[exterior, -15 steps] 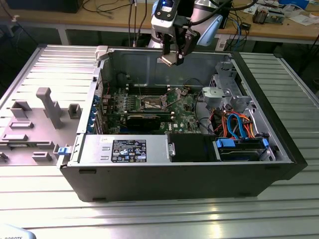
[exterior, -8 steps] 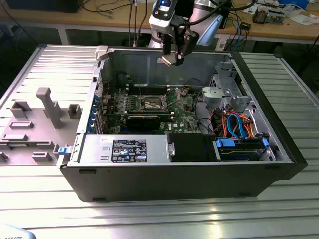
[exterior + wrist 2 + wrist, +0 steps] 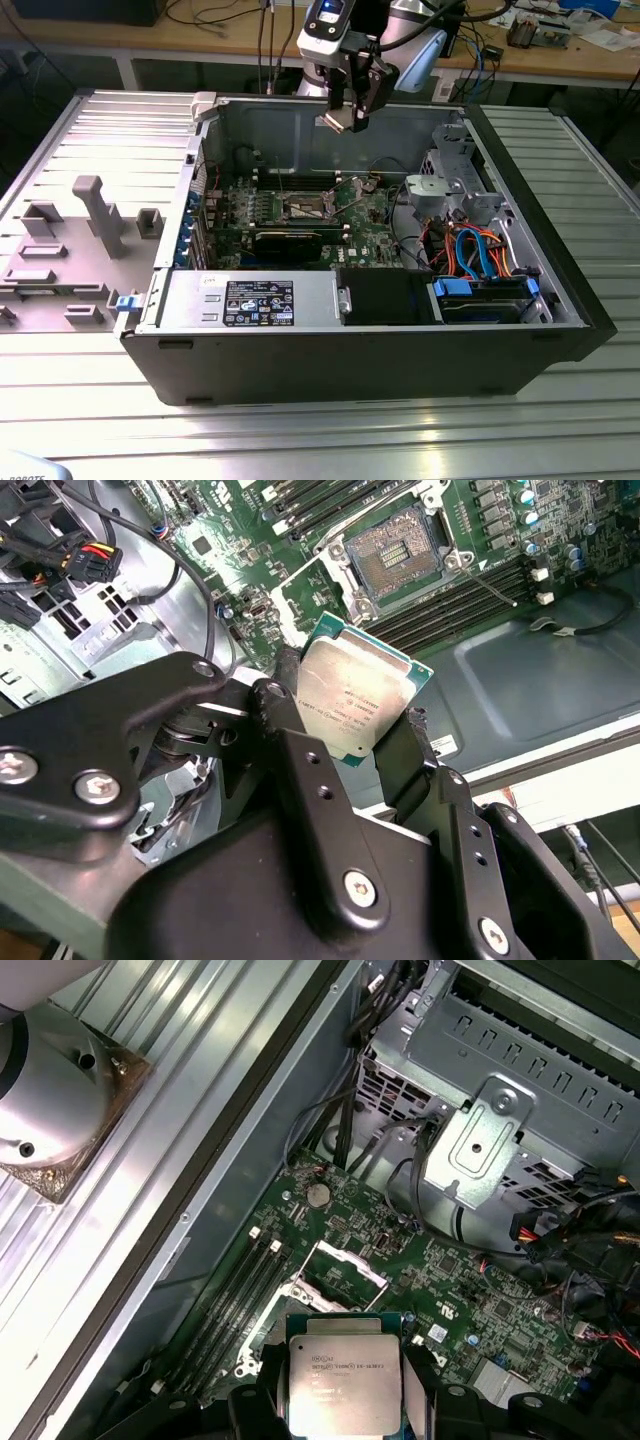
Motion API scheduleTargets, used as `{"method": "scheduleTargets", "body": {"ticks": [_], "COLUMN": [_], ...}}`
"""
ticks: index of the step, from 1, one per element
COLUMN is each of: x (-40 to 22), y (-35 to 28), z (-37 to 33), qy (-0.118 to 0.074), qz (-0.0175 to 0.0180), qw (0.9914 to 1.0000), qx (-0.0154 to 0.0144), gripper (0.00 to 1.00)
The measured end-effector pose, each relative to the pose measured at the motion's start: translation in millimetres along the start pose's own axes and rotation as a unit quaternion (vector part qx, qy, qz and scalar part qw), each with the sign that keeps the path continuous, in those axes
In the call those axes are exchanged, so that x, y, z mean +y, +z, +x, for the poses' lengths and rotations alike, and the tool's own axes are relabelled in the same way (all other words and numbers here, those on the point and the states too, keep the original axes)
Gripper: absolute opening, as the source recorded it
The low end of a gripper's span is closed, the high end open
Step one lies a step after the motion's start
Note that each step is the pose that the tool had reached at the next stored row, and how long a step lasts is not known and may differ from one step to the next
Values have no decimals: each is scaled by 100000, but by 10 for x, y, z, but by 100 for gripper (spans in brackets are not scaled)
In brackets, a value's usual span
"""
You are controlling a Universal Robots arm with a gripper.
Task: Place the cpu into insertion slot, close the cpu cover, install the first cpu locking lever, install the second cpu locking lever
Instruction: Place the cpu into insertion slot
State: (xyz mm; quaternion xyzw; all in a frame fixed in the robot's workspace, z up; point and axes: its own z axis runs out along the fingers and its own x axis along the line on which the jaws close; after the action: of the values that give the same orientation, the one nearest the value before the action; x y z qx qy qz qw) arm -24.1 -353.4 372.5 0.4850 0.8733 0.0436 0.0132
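Note:
My gripper (image 3: 345, 118) hangs above the open computer case, shut on the cpu (image 3: 358, 695). The cpu is a small silver-topped square chip with a green rim, pinched by its edges between two black fingers (image 3: 417, 742), and it also shows in the first wrist view (image 3: 345, 1370). Below it on the green motherboard (image 3: 370, 235) lies the open insertion slot (image 3: 398, 552), seen in the exterior view as well (image 3: 303, 208). The cpu cover (image 3: 352, 1257), a thin silvery frame, appears swung up beside the slot. A thin wire lever (image 3: 492, 586) sticks out past the slot's edge.
A black expansion card (image 3: 290, 240) runs across the board in front of the slot. A metal drive cage (image 3: 450, 185) and orange and blue cables (image 3: 480, 250) crowd the exterior view's right. A power supply (image 3: 255, 300) sits at the case's front. A grey fixture tray (image 3: 80, 230) lies outside.

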Motion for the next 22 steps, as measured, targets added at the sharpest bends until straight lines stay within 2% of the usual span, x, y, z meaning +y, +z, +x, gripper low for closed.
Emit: {"method": "scheduleTargets", "body": {"ticks": [11,15,18,22], "x": [0,0,0,0], "y": [1,2,4,5], "z": [0,0,0,0], "qy": [418,1674,3761,3932], "qz": [-11,-35,-69,-76], "qw": [99999,99986,99929,99922], "qx": [-37,-149,-333,-351], "gripper": [54,54,54,54]}}
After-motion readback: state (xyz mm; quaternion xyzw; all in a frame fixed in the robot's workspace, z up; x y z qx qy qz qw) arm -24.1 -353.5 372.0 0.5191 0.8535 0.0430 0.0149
